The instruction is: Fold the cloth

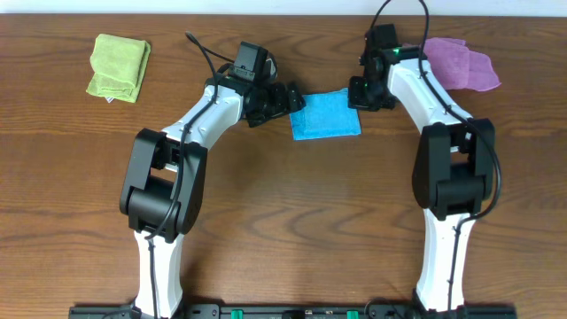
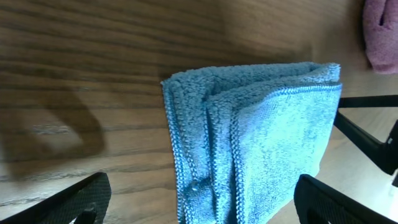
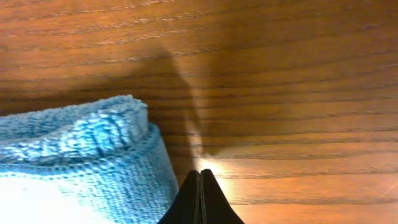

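Observation:
A blue cloth (image 1: 325, 114) lies folded into a small rectangle at the back middle of the wooden table. In the left wrist view the blue cloth (image 2: 261, 149) shows several stacked layers with stitched edges. My left gripper (image 1: 291, 99) is open at the cloth's left edge, its fingers (image 2: 199, 202) spread on either side of the cloth's end. My right gripper (image 1: 357, 92) is shut and empty beside the cloth's upper right corner. In the right wrist view its closed tips (image 3: 200, 177) sit just right of the cloth (image 3: 81, 162).
A folded green cloth (image 1: 119, 66) lies at the back left. A purple cloth (image 1: 461, 64) lies at the back right, behind my right arm, and shows in the left wrist view (image 2: 380, 34).

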Controlling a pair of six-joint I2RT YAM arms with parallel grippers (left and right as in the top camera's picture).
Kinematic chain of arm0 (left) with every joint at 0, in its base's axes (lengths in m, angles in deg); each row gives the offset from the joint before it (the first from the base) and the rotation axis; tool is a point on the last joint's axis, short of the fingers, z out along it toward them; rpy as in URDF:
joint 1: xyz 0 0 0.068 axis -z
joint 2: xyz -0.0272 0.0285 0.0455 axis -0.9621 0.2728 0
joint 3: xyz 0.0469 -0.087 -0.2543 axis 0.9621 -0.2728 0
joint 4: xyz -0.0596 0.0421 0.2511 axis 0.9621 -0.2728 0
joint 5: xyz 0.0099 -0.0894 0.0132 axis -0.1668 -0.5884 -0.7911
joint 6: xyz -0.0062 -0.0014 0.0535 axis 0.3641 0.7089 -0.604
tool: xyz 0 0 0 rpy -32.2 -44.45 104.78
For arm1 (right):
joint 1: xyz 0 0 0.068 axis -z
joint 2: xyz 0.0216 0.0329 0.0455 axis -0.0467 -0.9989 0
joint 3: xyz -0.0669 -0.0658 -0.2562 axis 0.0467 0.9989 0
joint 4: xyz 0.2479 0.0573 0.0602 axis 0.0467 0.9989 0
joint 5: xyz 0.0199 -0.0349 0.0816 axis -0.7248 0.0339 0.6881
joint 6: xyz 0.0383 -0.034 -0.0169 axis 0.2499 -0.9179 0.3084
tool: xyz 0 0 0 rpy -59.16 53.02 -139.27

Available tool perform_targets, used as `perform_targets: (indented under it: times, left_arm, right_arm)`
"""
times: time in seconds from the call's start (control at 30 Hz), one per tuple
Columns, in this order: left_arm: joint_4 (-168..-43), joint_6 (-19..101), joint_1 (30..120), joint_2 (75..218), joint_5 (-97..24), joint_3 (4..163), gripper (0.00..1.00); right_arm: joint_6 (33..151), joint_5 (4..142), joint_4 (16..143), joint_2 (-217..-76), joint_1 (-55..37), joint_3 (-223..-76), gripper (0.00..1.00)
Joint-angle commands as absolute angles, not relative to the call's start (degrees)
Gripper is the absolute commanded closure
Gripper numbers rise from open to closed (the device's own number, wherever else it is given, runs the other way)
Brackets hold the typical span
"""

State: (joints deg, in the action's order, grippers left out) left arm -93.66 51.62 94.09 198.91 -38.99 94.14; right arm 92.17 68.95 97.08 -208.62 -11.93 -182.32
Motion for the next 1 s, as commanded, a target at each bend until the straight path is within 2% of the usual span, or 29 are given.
perform_targets:
  times: [0.0,0.33,0.63,0.7,0.8,0.97]
  left_arm:
    - [-93.7,52.1,94.4,200.3,-40.4,93.8,0.05]
    - [-94.3,52.1,94.7,202.1,-40.5,93.8,0.05]
    - [-94.3,52.9,94.8,204.7,-43.6,93.8,0.05]
    - [-94.3,52.9,94.8,204.7,-43.7,93.8,0.46]
    - [-94.2,52.9,94.7,204.7,-44.7,93.8,0.94]
    - [-93.3,52.4,92.3,204.5,-47.6,94.0,0.94]
  right_arm:
    - [94.2,70.5,96.8,-209.7,-12.7,-182.0,0.98]
    - [95.0,76.8,95.7,-210.9,-14.5,-182.0,0.98]
    - [95.0,76.8,95.4,-210.9,-15.9,-182.0,0.98]
    - [95.0,77.2,95.7,-210.8,-15.9,-182.0,0.98]
    - [95.0,77.4,96.7,-210.8,-15.9,-182.0,0.99]
    - [93.4,77.3,102.3,-210.1,-15.0,-183.9,0.99]
